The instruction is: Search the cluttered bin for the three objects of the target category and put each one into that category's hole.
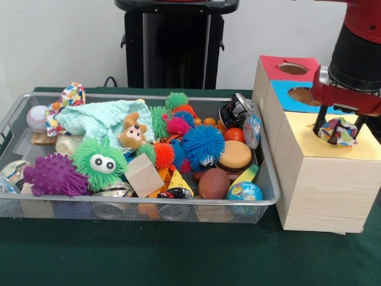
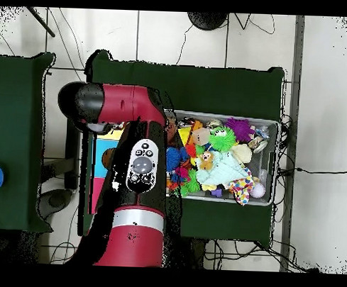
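My gripper (image 1: 340, 126) hangs over the yellow top (image 1: 357, 150) of the near wooden box and is open around a small white cloth piece with multicoloured print (image 1: 337, 131). The cloth sits right at the yellow top and hides the hole there. The wire mesh bin (image 1: 149, 203) lies to the left, full of toys. A second printed cloth piece (image 1: 72, 95) lies at the bin's far left corner, partly under the mint-green cloth; it also shows in the overhead view (image 2: 242, 188). I see no third piece. In the overhead view the arm (image 2: 140, 169) hides the gripper.
The blue-topped box (image 1: 281, 95) and the red-topped box (image 1: 271, 65) stand behind the yellow one. The bin holds a mint-green knitted cloth (image 1: 98, 116), purple (image 1: 55, 174), green (image 1: 100, 159) and blue (image 1: 202, 145) spiky balls, a baseball (image 1: 37, 118) and a wooden block (image 1: 143, 174).
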{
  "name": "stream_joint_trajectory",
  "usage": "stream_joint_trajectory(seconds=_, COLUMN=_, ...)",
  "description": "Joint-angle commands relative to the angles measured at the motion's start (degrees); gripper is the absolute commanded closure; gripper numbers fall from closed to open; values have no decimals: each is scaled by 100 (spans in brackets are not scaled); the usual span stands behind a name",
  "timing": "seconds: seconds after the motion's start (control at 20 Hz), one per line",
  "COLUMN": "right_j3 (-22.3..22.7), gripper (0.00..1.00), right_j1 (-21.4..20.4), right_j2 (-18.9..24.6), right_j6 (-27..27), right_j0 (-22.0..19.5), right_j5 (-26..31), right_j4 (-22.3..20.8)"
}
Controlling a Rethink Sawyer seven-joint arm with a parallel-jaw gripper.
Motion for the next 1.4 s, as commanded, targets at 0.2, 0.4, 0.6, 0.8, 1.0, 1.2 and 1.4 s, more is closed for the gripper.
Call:
stream_joint_trajectory(seconds=0.2, right_j3=727, gripper=0, right_j1=-630, right_j2=283, right_j6=762, right_j0=-283, right_j5=505, right_j4=323)
stream_joint_trajectory(seconds=0.4, right_j3=1672, gripper=0, right_j1=-501, right_j2=1047, right_j6=208, right_j0=-798, right_j5=-809, right_j4=805)
stream_joint_trajectory(seconds=0.6, right_j3=2127, gripper=0, right_j1=-458, right_j2=1595, right_j6=-208, right_j0=-1268, right_j5=-1425, right_j4=965)
stream_joint_trajectory(seconds=0.8, right_j3=2504, gripper=0, right_j1=-545, right_j2=2022, right_j6=-407, right_j0=-1663, right_j5=-1935, right_j4=927)
stream_joint_trajectory(seconds=1.0, right_j3=3216, gripper=0, right_j1=-592, right_j2=2787, right_j6=-694, right_j0=-2314, right_j5=-2687, right_j4=831)
stream_joint_trajectory(seconds=1.2, right_j3=3559, gripper=0, right_j1=-453, right_j2=3366, right_j6=-761, right_j0=-2860, right_j5=-3095, right_j4=525)
stream_joint_trajectory(seconds=1.4, right_j3=3709, gripper=0, right_j1=-412, right_j2=3573, right_j6=-621, right_j0=-3117, right_j5=-3175, right_j4=233)
